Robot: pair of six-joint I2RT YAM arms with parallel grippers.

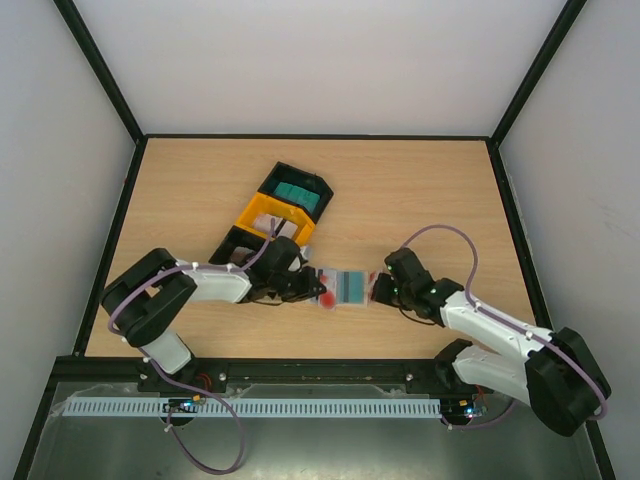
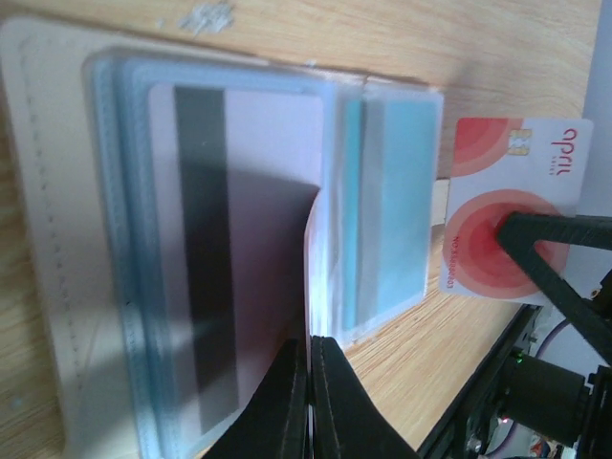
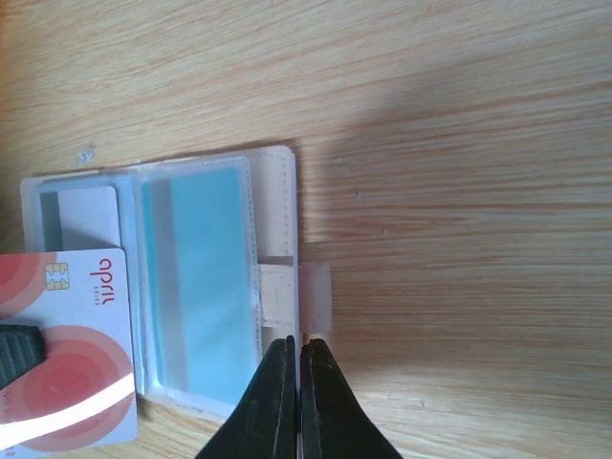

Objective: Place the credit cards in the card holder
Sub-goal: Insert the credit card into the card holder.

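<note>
The red-blotched card (image 3: 91,368) runs off the right wrist view's lower left. The card holder (image 2: 53,287) is blurred in the left wrist view and cut at the bottom edge.

Beyond and right of the open beige fold-over card holder (image 1: 345,287), the wooden worktop (image 1: 420,190) lies bare. Joined black-yellow-black plastic trays (image 1: 283,207) block beyond-left; the left end effector (image 1: 316,289) and right end effector (image 1: 377,290) crowd its ends.

My fingers (image 3: 275,402) are matt black plastic; the card holder (image 3: 279,201) has a stitched beige leatherette cover and clear glossy sleeves; the red-blotched card (image 2: 488,191) is smooth plastic; the table (image 3: 459,115) is matt wood grain.
</note>
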